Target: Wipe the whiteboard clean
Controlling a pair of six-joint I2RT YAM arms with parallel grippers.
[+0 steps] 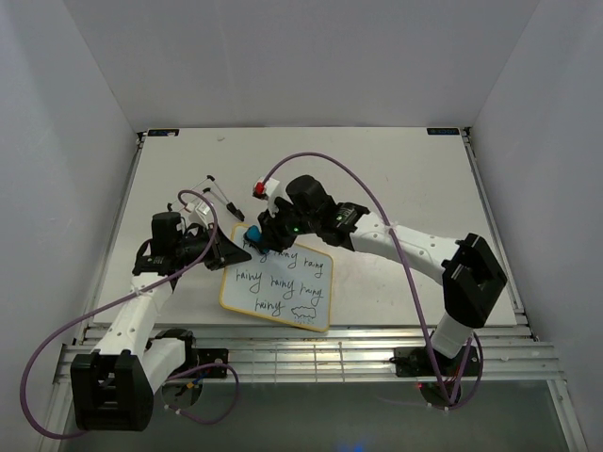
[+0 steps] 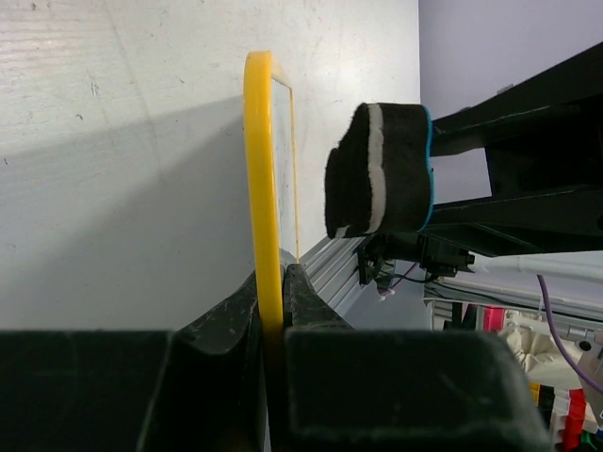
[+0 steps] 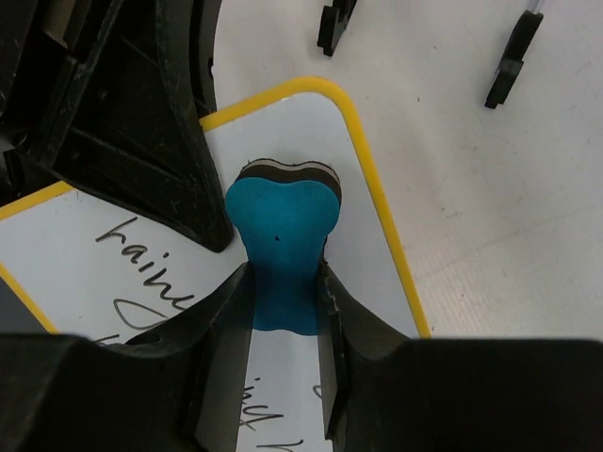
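Observation:
The whiteboard (image 1: 283, 287) lies near the table's front. It has a yellow rim and several black handwritten words. My left gripper (image 1: 229, 252) is shut on its left rim (image 2: 260, 188), which is pinched between the jaws (image 2: 273, 282). My right gripper (image 1: 259, 237) is shut on the blue eraser (image 1: 252, 234) over the board's upper left corner. In the right wrist view the eraser (image 3: 283, 235) sits between my fingers (image 3: 283, 282) above the white surface (image 3: 363, 226). In the left wrist view the eraser's black felt (image 2: 377, 169) faces the board with a small gap.
Marker pens (image 1: 222, 194) lie on the table behind the board. Black pen pieces (image 3: 513, 47) show in the right wrist view. A metal rail (image 1: 311, 353) runs along the table's near edge. White walls enclose three sides.

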